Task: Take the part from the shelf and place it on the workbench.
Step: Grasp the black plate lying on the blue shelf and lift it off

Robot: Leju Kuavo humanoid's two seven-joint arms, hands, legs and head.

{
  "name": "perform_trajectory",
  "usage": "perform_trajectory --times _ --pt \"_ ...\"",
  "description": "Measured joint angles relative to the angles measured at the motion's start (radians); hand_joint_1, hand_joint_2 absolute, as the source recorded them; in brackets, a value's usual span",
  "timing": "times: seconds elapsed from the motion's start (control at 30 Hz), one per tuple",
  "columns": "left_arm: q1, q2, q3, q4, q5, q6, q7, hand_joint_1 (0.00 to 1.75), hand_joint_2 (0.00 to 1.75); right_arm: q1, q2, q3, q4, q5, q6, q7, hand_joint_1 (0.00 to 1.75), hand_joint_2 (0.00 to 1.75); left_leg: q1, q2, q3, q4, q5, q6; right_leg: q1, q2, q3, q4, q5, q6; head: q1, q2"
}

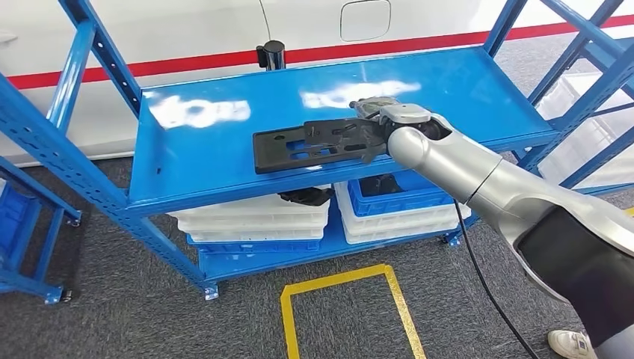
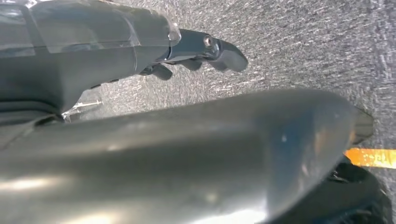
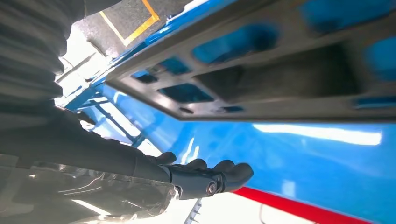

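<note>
Under the shelf deck: stacked white bins (image 1: 254, 217) at 7 o'clock of frame centre, blue crate (image 1: 396, 196) on white bins at 5 o'clock. Yellow floor tape outline (image 1: 344, 307) at 6 o'clock on grey carpet (image 1: 112, 314). White shoe (image 1: 572, 344), far 4 o'clock corner. White wall with red stripe (image 1: 187, 63), 12 o'clock.

Grey carpet (image 1: 112, 299) lying underfoot, yellow tape outline (image 1: 344, 299) marking it, white wall with red stripe (image 1: 187, 63) running behind, light glaring off blue surfaces.

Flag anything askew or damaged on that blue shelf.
Nothing looks damaged. The black part lies flat on the blue shelf, slightly skewed to its front edge, with the right hand at its end.
</note>
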Motion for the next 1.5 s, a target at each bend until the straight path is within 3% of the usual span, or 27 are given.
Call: perform_trajectory --times 0.1,0.13,0.17,0.2,0.27,0.33,0.43,0.5,0.6,0.63,0.67,0.7,0.73,0.8,0.83,0.9,1.0,1.17,1.33,1.5 --pt "0.001 0.000 -0.002 0.000 0.003 0.002 0.000 0.00 0.00 0.010 -0.001 -0.021 0.006 0.022 0.011 0.000 0.00 1.75 0.001 0.000 -0.089 0.168 -0.076 -0.008 -0.002 -0.001 0.006 -0.006 -0.001 -0.008 -0.016 0.000" --pt "0.002 0.000 -0.003 0.000 0.003 0.002 0.001 0.00 0.00 0.018 -0.001 -0.027 0.008 0.028 0.014 0.000 0.00 1.75 0.001 0.001 -0.119 0.216 -0.087 -0.009 -0.001 -0.001 0.006 -0.005 -0.003 -0.009 -0.020 0.000" --pt "0.002 0.000 -0.003 0.000 0.004 0.002 0.001 0.00 0.00 0.027 -0.001 -0.032 0.009 0.033 0.018 0.000 0.00 1.75 0.001 0.001 -0.135 0.233 -0.078 -0.010 -0.001 0.000 0.007 -0.004 -0.005 -0.009 -0.022 0.000" --pt "0.002 0.000 -0.004 0.000 0.005 0.003 0.001 0.00 0.00 0.035 -0.002 -0.038 0.010 0.038 0.021 0.000 0.00 1.75 0.001 0.001 -0.133 0.214 -0.051 -0.009 -0.001 0.002 0.009 -0.002 -0.008 -0.008 -0.024 0.000" --pt "0.002 0.002 -0.006 0.000 0.006 0.003 0.001 0.00 0.00 0.049 -0.002 -0.056 0.012 0.050 0.025 0.000 0.00 1.75 0.001 0.002 -0.088 0.102 0.024 -0.005 -0.002 0.004 0.013 0.006 -0.019 -0.002 -0.026 0.000" --pt "0.001 0.004 -0.011 0.000 0.007 0.004 0.001 0.00 0.00 0.060 -0.004 -0.083 0.012 0.066 0.031 0.000 0.00 1.75 0.000 0.002 -0.044 0.009 0.056 0.002 0.001 0.005 0.014 0.014 -0.029 0.007 -0.029 0.000" --pt "0.000 0.006 -0.019 0.000 0.008 0.004 0.006 0.00 0.00 0.086 -0.006 -0.126 0.012 0.091 0.038 0.000 0.00 1.75 -0.001 0.000 -0.032 -0.015 0.051 0.016 0.002 0.005 0.014 0.014 -0.034 0.021 -0.026 0.000" --pt "0.000 0.008 -0.020 0.000 0.008 0.004 0.009 0.00 0.00 0.099 -0.007 -0.153 0.012 0.105 0.040 0.000 0.00 1.75 0.002 -0.002 -0.028 -0.020 0.052 0.024 -0.001 0.003 0.005 0.040 -0.054 0.031 -0.020 0.000" --pt "0.000 0.010 -0.021 0.000 0.009 0.004 0.011 0.00 0.00 0.112 -0.013 -0.196 0.012 0.118 0.047 0.000 0.00 1.75 0.002 -0.003 -0.020 -0.022 0.048 0.035 -0.005 0.002 -0.075 0.203 -0.129 0.044 -0.002 0.000" --pt "0.001 0.010 -0.021 0.000 0.010 0.004 0.011 0.00 0.00 0.120 -0.014 -0.207 0.012 0.121 0.050 0.000 0.00 1.75 0.002 -0.003 -0.017 -0.022 0.046 0.037 -0.006 0.002 -0.105 0.257 -0.144 0.046 0.003 0.000" --pt "0.001 0.010 -0.021 0.000 0.010 0.003 0.011 0.00 0.00 0.129 -0.015 -0.217 0.012 0.123 0.053 0.000 0.00 1.75 0.002 -0.003 -0.014 -0.022 0.044 0.038 -0.006 0.002 -0.124 0.283 -0.142 0.046 0.007 0.000" --pt "0.001 0.011 -0.021 0.000 0.010 0.002 0.011 0.00 0.00 0.137 -0.015 -0.226 0.011 0.124 0.055 0.000 0.00 1.75 0.002 -0.003 -0.010 -0.022 0.041 0.038 -0.006 0.002 -0.127 0.275 -0.121 0.044 0.011 0.000" --pt "0.001 0.011 -0.021 0.000 0.010 0.000 0.011 0.00 0.00 0.144 -0.015 -0.236 0.009 0.126 0.056 0.000 0.00 1.75 0.001 -0.003 -0.005 -0.022 0.038 0.036 -0.005 0.002 -0.111 0.231 -0.085 0.041 0.013 0.000" --pt "0.000 0.012 -0.021 0.000 0.010 -0.003 0.010 0.00 0.00 0.149 -0.015 -0.256 0.004 0.126 0.056 0.000 0.00 1.75 -0.001 -0.003 0.003 -0.022 0.031 0.030 -0.003 0.002 -0.057 0.103 -0.014 0.031 0.012 0.000" --pt "0.000 0.012 -0.022 0.000 0.011 -0.005 0.010 0.00 0.00 0.150 -0.015 -0.265 0.001 0.126 0.055 0.000 0.00 1.75 -0.002 -0.003 0.004 -0.022 0.028 0.026 0.000 0.002 -0.036 0.055 0.002 0.026 0.011 0.000" --pt "-0.001 0.013 -0.023 0.000 0.012 -0.007 0.011 0.00 0.00 0.156 -0.015 -0.280 -0.004 0.125 0.053 0.000 0.00 1.75 -0.006 -0.002 0.002 -0.019 0.022 0.028 0.003 0.003 -0.020 0.017 0.004 0.025 0.007 0.000" --pt "0.001 0.014 -0.027 0.000 0.016 -0.012 0.012 0.00 0.00 0.170 -0.015 -0.294 -0.016 0.120 0.049 0.000 0.00 1.75 -0.008 -0.001 0.006 -0.024 0.021 0.040 0.002 0.004 -0.019 0.013 0.002 0.030 -0.001 0.000" --pt "0.000 0.014 -0.027 0.000 0.017 -0.017 0.011 0.00 0.00 0.182 -0.017 -0.312 -0.032 0.115 0.044 0.000 0.00 1.75 -0.008 0.000 0.013 -0.035 0.024 0.029 0.002 0.005 -0.019 0.013 -0.001 0.024 -0.013 0.000" --pt "0.000 0.014 -0.028 0.000 0.017 -0.019 0.011 0.00 0.00 0.189 -0.018 -0.320 -0.043 0.115 0.043 0.000 0.00 1.75 -0.008 -0.002 0.014 -0.039 0.025 0.019 0.002 0.004 -0.019 0.014 -0.002 0.022 -0.014 0.000" --pt "0.000 0.014 -0.028 0.000 0.017 -0.019 0.011 0.00 0.00 0.190 -0.018 -0.327 -0.046 0.108 0.039 0.000 0.00 1.75 -0.009 -0.002 0.014 -0.039 0.025 0.018 0.000 0.004 -0.017 0.013 -0.002 0.022 -0.013 0.000"
